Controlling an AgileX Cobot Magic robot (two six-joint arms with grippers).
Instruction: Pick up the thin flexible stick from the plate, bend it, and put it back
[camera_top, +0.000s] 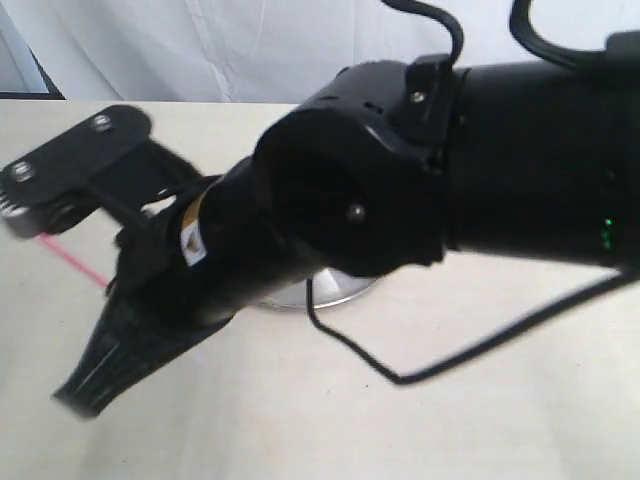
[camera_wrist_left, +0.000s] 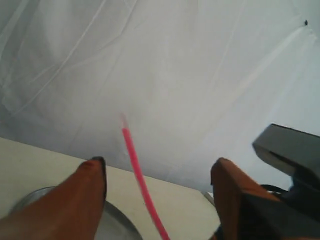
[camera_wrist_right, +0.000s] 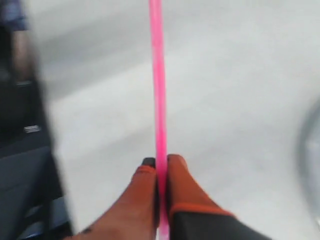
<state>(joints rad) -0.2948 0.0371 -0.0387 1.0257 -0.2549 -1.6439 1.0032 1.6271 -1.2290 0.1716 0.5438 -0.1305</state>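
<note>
The thin pink stick (camera_wrist_right: 157, 75) is pinched between the orange fingers of my right gripper (camera_wrist_right: 161, 161), which is shut on it, and the stick runs straight out past the tips. In the left wrist view the stick (camera_wrist_left: 137, 170) passes, held in the air, between the wide-apart orange fingers of my open left gripper (camera_wrist_left: 160, 167) without touching either; its pale tip points at the white cloth. A short stretch of the stick (camera_top: 75, 260) shows at the left of the exterior view. The silver plate (camera_top: 330, 296) is mostly hidden behind the right arm; part of the plate's rim (camera_wrist_left: 117, 225) shows below the arm.
The bulky black right arm (camera_top: 420, 190) reaches across the middle towards the left. A black cable (camera_top: 400, 378) loops over the beige table. A white cloth (camera_top: 250, 50) hangs behind the table. A black and grey gripper part (camera_top: 70, 165) is at the upper left.
</note>
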